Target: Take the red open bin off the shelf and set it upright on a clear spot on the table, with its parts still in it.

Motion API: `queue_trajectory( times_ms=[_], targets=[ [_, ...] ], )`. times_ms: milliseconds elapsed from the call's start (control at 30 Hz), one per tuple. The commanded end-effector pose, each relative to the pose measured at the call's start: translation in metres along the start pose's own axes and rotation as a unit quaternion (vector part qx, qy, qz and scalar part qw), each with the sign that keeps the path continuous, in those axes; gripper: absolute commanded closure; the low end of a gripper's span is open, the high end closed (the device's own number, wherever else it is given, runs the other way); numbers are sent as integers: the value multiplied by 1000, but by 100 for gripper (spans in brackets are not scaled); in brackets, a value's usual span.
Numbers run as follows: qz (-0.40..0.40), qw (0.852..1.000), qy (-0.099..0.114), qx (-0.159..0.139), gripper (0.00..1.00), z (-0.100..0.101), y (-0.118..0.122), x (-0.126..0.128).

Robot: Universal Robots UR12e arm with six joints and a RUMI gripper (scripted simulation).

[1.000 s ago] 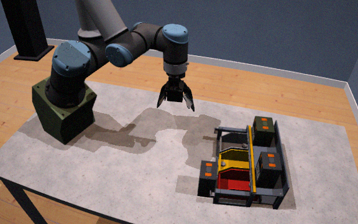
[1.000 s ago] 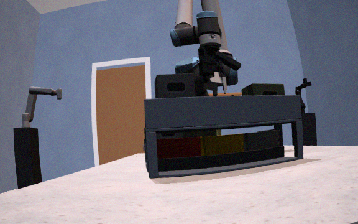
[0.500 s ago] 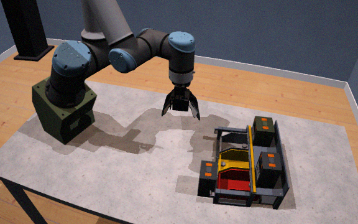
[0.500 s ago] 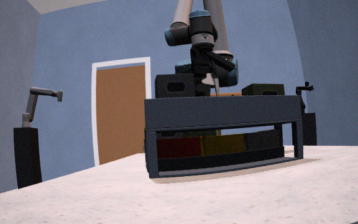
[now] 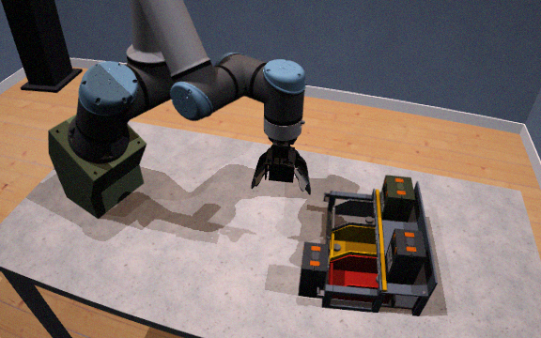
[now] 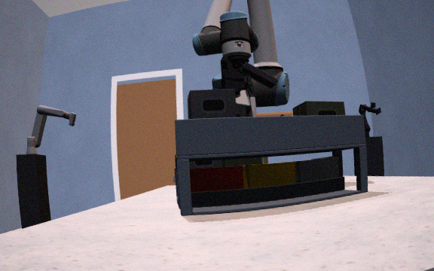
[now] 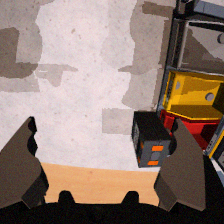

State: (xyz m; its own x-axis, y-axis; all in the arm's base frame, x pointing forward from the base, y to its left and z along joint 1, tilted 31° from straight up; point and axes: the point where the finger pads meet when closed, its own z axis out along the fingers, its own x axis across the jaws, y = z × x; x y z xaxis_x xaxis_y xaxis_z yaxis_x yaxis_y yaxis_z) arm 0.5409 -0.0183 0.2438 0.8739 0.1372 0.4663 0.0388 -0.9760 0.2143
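Note:
The red open bin (image 5: 354,278) (image 6: 217,178) (image 7: 197,130) sits upright on the lower level of the grey shelf (image 5: 429,282) (image 6: 270,135), at the end of a row of three bins. Its rear part is under the yellow bar and upper level, and its parts are mostly hidden. My gripper (image 5: 281,190) (image 7: 104,118) is open and empty, pointing down high above the table (image 5: 205,282) (image 6: 89,241) (image 7: 85,100). It is on the arm's side of the shelf, away from the red bin.
A dark box (image 5: 313,272) (image 7: 152,142) stands before the red bin's open side, close against the shelf. The yellow bin (image 5: 355,241) (image 6: 271,176) (image 7: 192,97) adjoins the red one. A black box (image 5: 407,258) and a green box (image 5: 398,199) stand on the upper level.

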Motion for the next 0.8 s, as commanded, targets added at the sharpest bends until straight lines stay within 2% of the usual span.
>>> queue_trajectory(
  times_ms=[0,133,300,700,767],
  targets=[
    [0,1000,1,0,0,1,3,3],
    [0,1000,1,0,0,1,3,3],
    [0,1000,1,0,0,13,41,31],
    [0,1000,1,0,0,13,41,31],
    [0,1000,1,0,0,18,56,42]
  ],
)
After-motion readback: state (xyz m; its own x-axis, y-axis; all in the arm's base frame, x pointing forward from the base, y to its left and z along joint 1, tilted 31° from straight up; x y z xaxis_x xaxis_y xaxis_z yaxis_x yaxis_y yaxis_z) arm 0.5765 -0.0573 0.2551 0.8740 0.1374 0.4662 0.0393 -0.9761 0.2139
